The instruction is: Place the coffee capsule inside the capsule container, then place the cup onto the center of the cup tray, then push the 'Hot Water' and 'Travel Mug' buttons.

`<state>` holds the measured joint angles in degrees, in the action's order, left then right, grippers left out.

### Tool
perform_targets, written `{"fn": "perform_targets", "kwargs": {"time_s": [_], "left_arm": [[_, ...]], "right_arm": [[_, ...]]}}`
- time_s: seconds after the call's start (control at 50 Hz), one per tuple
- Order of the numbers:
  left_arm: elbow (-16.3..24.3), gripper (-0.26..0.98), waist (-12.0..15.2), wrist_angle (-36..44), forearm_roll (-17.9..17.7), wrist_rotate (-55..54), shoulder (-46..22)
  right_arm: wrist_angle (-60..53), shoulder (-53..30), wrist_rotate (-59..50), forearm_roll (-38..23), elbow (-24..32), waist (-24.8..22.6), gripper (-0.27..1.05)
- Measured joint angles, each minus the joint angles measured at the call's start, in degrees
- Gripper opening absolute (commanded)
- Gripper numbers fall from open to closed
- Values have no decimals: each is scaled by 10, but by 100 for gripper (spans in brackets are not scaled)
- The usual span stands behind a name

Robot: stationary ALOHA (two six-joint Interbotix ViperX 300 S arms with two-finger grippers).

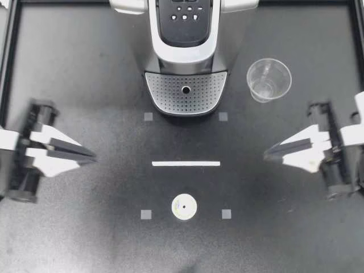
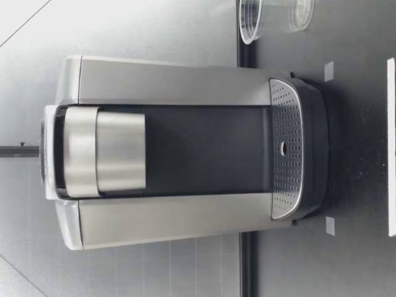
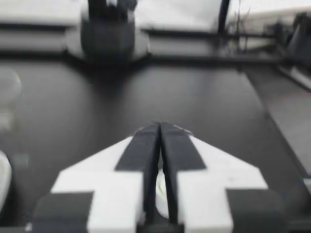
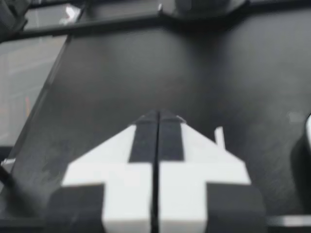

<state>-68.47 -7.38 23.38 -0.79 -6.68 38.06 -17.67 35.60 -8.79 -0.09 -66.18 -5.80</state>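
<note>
Capsule: the coffee capsule [image 1: 184,206] sits on the counter [image 1: 85,239] at our near side, midway between two grey squares [image 1: 146,214], free of both pincers.
Capsule axis: we see it from above as a round pale disc with a small dark dot at its middle, so its axis runs straight up from the counter. We cannot tell which end is on top.
Strip: a white tape strip [image 1: 186,163] lies crosswise just beyond the capsule; in the low view the strip [image 2: 391,148] lies between the camera and the machine.
Left pincer: our left pincer [image 1: 94,154] is over bare counter, pointing toward the middle. In its wrist view the left pincer [image 3: 159,127] has its fingers pressed together, with nothing between the tips.
Right pincer: our right pincer [image 1: 266,152] mirrors it from the other side. In its wrist view the right pincer [image 4: 158,115] is fully closed and holds nothing.
Cup tray: the perforated cup tray [image 1: 165,94] faces us at the foot of the machine and carries nothing; the low view shows the same cup tray [image 2: 286,124] bare.
Cup: the clear cup [image 1: 268,79] stands upright, mouth up, beside the tray on our right; the low view also shows the cup [image 2: 272,18] apart from the machine.
Machine: the coffee machine [image 1: 182,51] stands farthest back, its buttons [image 1: 185,14] on top.
</note>
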Motion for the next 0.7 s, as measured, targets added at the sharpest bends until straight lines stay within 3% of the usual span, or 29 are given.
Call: {"fn": "perform_targets", "kwargs": {"time_s": [0.2,0.46,0.7], "left_arm": [[15,11,0,0,2,-51,-94],[66,12,-1,-1,5,-50,-217],[120,35,-18,-53,45,-40,-292]], "right_arm": [[4,-78,-14,-1,25,-15,2],[20,-182,-27,0,67,-25,2],[70,-247,-31,0,106,-27,2]]}}
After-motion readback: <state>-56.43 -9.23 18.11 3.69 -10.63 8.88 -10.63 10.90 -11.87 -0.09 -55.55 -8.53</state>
